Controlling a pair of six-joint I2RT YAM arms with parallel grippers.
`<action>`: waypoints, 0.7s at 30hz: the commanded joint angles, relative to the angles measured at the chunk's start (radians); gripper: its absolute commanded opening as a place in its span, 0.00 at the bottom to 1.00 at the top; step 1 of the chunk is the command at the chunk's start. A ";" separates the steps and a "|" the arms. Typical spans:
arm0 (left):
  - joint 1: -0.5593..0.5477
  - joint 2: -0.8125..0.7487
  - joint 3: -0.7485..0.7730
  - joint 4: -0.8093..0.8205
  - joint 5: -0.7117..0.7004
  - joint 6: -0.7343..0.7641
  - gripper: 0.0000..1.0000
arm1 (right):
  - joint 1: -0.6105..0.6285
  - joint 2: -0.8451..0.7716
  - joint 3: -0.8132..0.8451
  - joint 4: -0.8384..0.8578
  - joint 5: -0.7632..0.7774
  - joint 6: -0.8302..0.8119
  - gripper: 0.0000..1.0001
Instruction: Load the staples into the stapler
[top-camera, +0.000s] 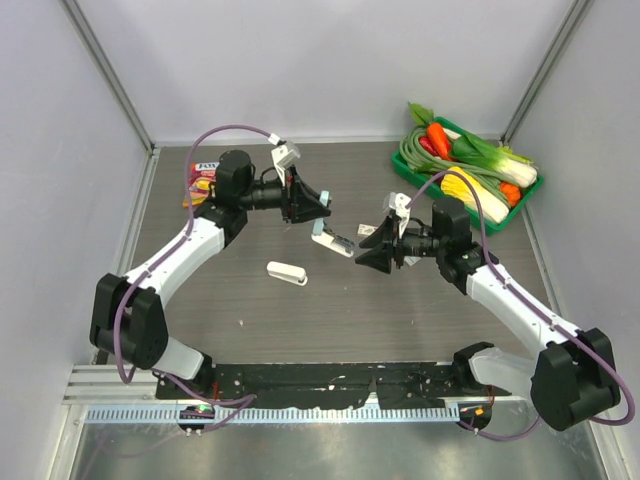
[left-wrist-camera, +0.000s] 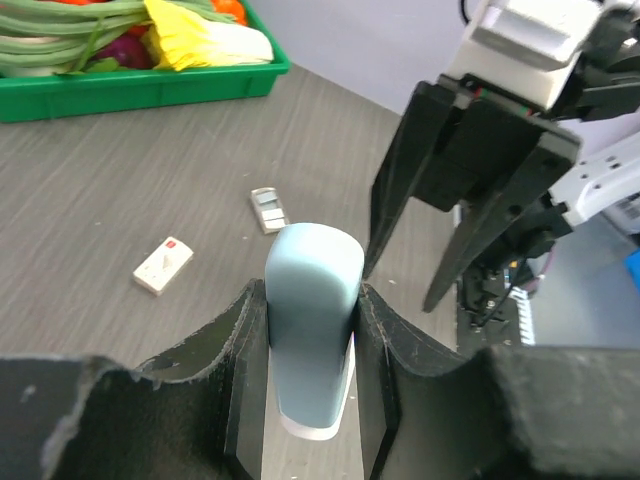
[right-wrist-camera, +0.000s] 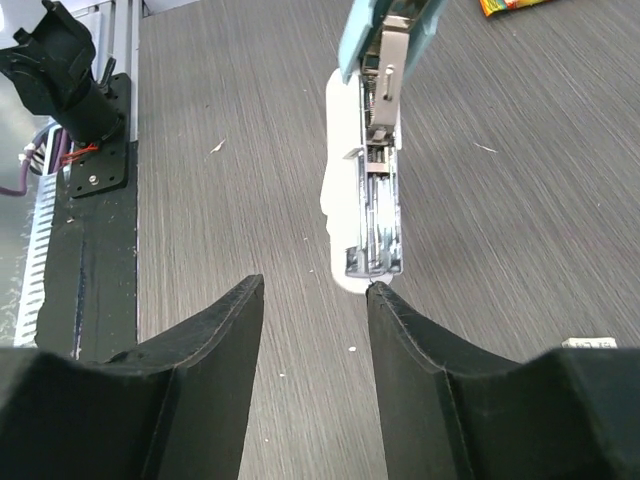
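The stapler (top-camera: 331, 238) is held open in the air above the middle of the table, its light blue lid (left-wrist-camera: 312, 320) raised. My left gripper (top-camera: 312, 205) is shut on that lid (right-wrist-camera: 385, 30), one pad on each side. In the right wrist view the white base and bare metal magazine (right-wrist-camera: 372, 215) point toward my right gripper (right-wrist-camera: 315, 290). That gripper (top-camera: 373, 252) is open with nothing between its fingers, and its right fingertip (right-wrist-camera: 380, 295) sits at the magazine's near end. The staples (left-wrist-camera: 163, 264), a tiny whitish box with a red mark, lie flat on the table beyond the stapler.
A green tray (top-camera: 528, 195) of toy vegetables stands at the back right. A white stapler (top-camera: 287, 272) lies left of centre. A small metal piece (left-wrist-camera: 268, 208) lies near the staples. A colourful packet (top-camera: 203, 180) sits at the back left, behind the left arm.
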 joint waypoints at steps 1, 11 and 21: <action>0.004 -0.054 -0.019 -0.041 -0.059 0.142 0.00 | -0.025 -0.039 0.046 -0.023 -0.081 -0.017 0.53; 0.002 -0.126 -0.089 0.004 0.107 0.197 0.00 | -0.081 -0.084 0.079 -0.109 -0.060 -0.057 0.56; 0.004 -0.161 -0.149 0.087 0.301 0.166 0.00 | -0.126 -0.101 0.092 -0.248 0.274 -0.180 0.56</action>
